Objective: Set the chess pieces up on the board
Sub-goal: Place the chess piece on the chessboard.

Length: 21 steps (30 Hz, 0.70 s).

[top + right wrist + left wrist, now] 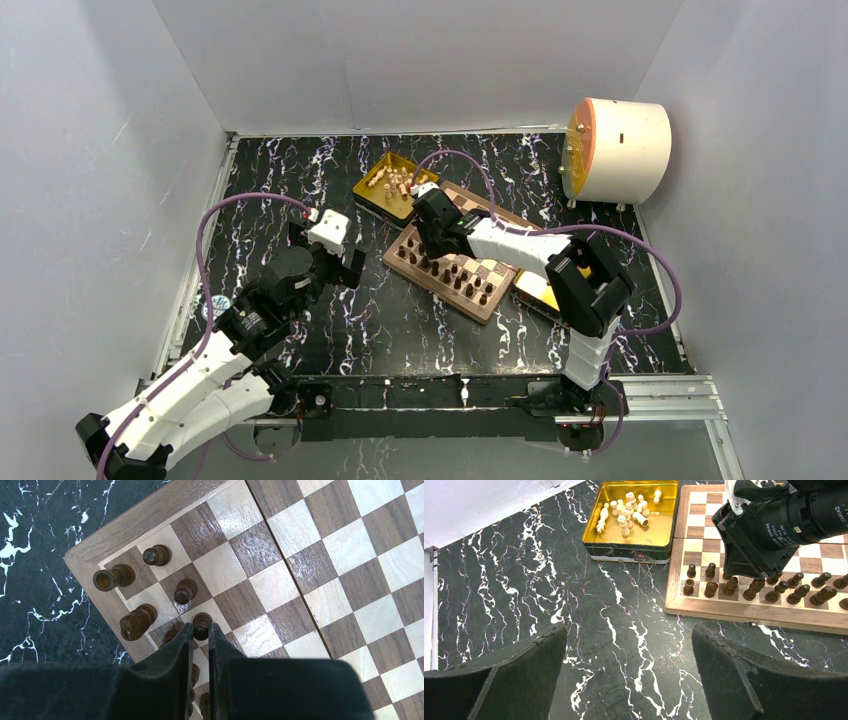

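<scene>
Right tool (200,627): jaws drawn close, a slim gap between them, the head of a dark pawn (202,620) caught at the tips. I read that as a pinch on the pawn. Whether its base already touches the wood I cannot tell.

Location: near one corner of the board (150,526), second rank in from the border. The neighbour pawn (184,591) stands just beside it, and the corner rook (112,576) is a little further off. More dark pieces crowd under my fingers.

Left tool (628,630): spread wide, holding nothing, hanging over the bare desk (524,590) well apart from the board.

Cream pieces (626,517) lie heaped in the gold tray (629,555), none of them visible on the board.

How I would do this step:
- Hold the pawn upright and centre it on its own square before letting go.
- Lower it until the base sits flat; a drop would tip it.
- Open only a little, because the neighbours are close enough to knock.
- Draw straight up, with no sideways drift, until clear of the heads.
</scene>
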### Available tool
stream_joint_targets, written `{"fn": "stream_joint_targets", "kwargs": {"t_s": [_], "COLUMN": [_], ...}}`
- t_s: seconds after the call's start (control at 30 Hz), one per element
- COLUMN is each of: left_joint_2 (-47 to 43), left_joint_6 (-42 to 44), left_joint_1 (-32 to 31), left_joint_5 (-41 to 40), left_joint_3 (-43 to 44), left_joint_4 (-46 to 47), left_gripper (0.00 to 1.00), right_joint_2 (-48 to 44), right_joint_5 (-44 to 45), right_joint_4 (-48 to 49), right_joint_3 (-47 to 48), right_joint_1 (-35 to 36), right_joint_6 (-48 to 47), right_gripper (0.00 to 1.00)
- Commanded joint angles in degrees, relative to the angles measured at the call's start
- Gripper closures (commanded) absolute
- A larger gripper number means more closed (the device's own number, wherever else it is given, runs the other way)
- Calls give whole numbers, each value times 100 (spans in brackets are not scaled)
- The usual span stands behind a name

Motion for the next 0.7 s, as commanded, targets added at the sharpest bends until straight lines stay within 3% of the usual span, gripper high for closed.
{"fn": "stream_joint_targets", "kwargs": {"t_s": [0.0, 0.67], "left_joint_2": [-21, -11], "left_joint_6": [7, 10], "left_joint_1": [24, 21], "left_joint_5": [-26, -6], "left_joint_3": [-18, -18], "left_joint_4": [126, 134], "left_gripper": [8, 8], "right_joint_2": [71, 34], "right_joint_5": [184, 164], "right_joint_4": [-213, -171], "right_joint_3": [248, 425], "right_joint_1": [48, 48], "right_joint_6": [71, 170], "right_gripper": [79, 70]}}
